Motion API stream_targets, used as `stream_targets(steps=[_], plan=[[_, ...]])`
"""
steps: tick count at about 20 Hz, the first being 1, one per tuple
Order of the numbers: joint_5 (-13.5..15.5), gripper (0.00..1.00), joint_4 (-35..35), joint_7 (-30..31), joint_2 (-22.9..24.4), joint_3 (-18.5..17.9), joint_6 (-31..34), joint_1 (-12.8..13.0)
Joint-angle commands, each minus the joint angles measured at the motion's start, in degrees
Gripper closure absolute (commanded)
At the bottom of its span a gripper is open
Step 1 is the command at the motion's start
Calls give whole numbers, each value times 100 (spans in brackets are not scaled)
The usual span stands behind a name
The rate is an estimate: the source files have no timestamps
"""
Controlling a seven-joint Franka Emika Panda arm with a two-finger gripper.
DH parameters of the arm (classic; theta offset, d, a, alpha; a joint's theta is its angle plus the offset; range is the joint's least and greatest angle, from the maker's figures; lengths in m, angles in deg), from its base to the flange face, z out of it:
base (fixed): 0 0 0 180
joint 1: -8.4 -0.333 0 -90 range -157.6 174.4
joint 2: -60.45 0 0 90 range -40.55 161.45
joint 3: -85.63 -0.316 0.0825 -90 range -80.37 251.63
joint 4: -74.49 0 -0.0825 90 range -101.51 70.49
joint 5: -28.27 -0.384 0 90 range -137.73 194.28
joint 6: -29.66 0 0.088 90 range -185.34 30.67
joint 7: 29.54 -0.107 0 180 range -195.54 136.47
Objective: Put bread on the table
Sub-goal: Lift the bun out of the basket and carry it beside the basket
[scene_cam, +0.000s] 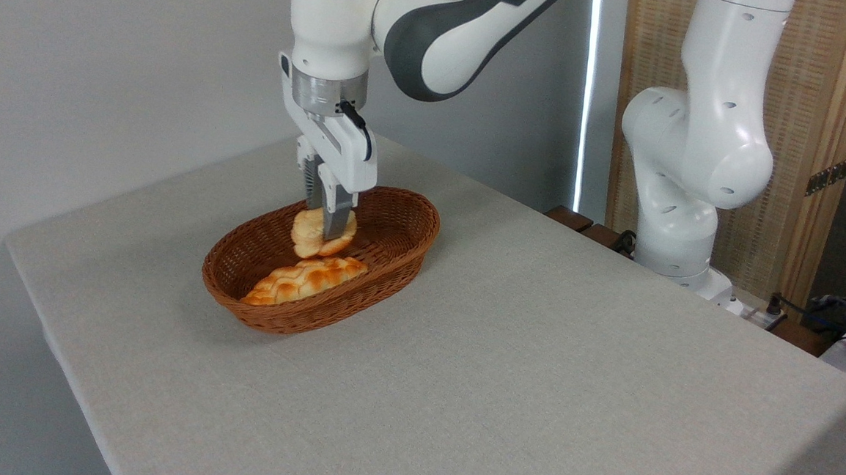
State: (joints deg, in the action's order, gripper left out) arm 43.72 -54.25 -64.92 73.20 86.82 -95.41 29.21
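The gripper (324,225) is clenched on the bread (318,233), holding it tilted just above the basket (400,247) and over the braided loaf (303,279) inside, lifted so it can clear the rim before reaching the table (533,362)

Bread (315,232): a small, thick, round bun, pale golden with toasted orange patches, tilted with its top face turned toward the camera. It hangs above the inside of the wicker basket (401,254), just over the braided loaf (303,279), and is partly hidden in front by a vertical finger. Table (533,362): large and rectangular, with a light grey-beige cloth-like surface that carries the basket near its left end.
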Motion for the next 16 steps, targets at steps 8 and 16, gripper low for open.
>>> stream_targets(steps=[8, 16], plan=[[91, 68, 235, -830, -53, -1164, -235, -68], [-681, 63, 227, -1760, -282, -1604, -544, -77]])
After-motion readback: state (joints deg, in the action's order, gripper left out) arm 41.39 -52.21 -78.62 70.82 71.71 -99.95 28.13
